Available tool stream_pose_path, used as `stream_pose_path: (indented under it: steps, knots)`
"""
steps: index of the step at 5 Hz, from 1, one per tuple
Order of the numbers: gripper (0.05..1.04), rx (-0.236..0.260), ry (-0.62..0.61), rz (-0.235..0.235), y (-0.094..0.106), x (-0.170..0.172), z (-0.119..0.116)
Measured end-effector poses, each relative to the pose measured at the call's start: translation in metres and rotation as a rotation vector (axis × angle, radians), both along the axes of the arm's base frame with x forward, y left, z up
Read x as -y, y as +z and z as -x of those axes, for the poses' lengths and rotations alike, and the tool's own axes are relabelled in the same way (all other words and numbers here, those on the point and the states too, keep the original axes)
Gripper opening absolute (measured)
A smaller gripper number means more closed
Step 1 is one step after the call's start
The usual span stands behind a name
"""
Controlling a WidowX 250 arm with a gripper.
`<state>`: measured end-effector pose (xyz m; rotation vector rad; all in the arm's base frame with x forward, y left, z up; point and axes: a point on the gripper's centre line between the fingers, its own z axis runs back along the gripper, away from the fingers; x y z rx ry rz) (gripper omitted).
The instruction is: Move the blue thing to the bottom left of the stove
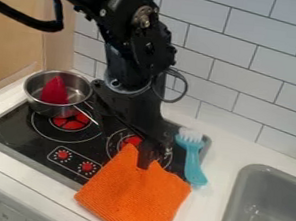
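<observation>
The black gripper (151,154) hangs low over the right side of the stove (23,137), overlapping the upper part of an orange cloth (130,196); whether it holds the cloth cannot be told. Just right of the gripper, a blue brush (192,160) with pale bristles lies along the stove's right edge, bristles toward the wall and handle end toward the front. A gap shows between the gripper and the brush handle.
A metal pot (36,101) with a red object (55,91) inside stands at the stove's back left. The orange cloth covers the stove's front right corner and hangs over the counter (222,141). A grey sink (242,193) lies at the right, and a tiled wall (236,72) rises behind.
</observation>
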<state>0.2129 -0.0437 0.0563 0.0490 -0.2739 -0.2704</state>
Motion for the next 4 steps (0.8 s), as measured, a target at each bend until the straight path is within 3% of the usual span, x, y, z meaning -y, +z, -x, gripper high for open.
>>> stream_pose_path:
  steps: [1,2,4]
  knots:
    - [0.999,-0.063,0.008,-0.022,-0.014,-0.003,0.016]
    - [0.999,-0.071,0.095,-0.070,-0.018,0.012,0.008]
    - [0.999,0.046,0.326,-0.041,-0.003,0.040,-0.018]
